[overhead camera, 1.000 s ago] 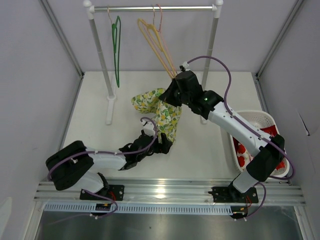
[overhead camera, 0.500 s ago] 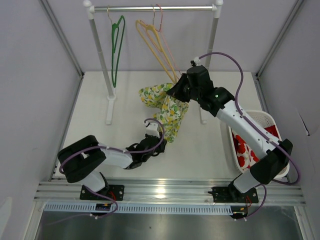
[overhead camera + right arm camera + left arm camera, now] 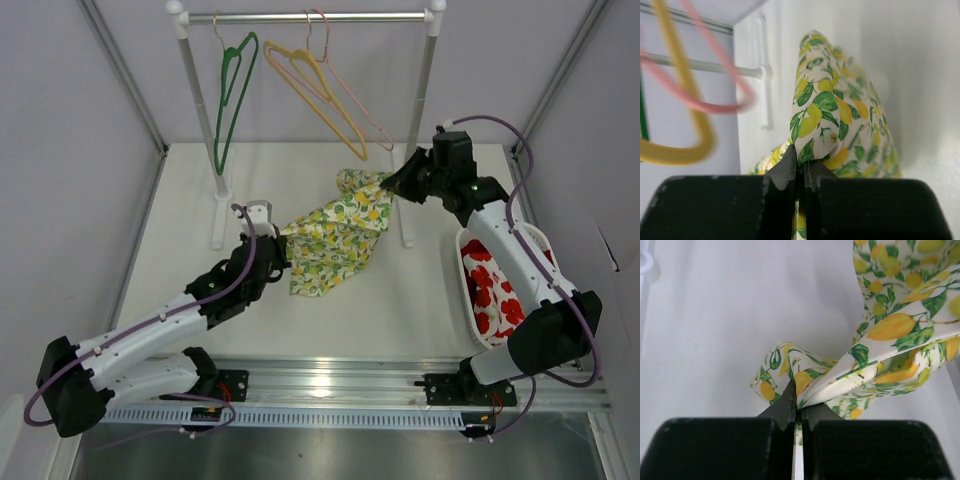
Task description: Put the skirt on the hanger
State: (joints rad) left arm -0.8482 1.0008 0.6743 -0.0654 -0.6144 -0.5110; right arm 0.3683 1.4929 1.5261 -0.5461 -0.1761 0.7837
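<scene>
I see the lemon-print skirt [image 3: 335, 240] stretched over the table [image 3: 190, 215] (bunched at both ends), with the yellow hanger [image 3: 318, 98] tilted on the rail [image 3: 300, 17] behind it.

No readable text, no labels or brand marks, no numbers or signs in any view

White shells and black joints on left arm [image 3: 150, 335] and right arm [image 3: 505, 235], seated on black bases. Purple cables [image 3: 498, 121] strung along both. Matte black, wedge-tipped jaws on left gripper [image 3: 797, 407] and right gripper [image 3: 801, 165].
</scene>
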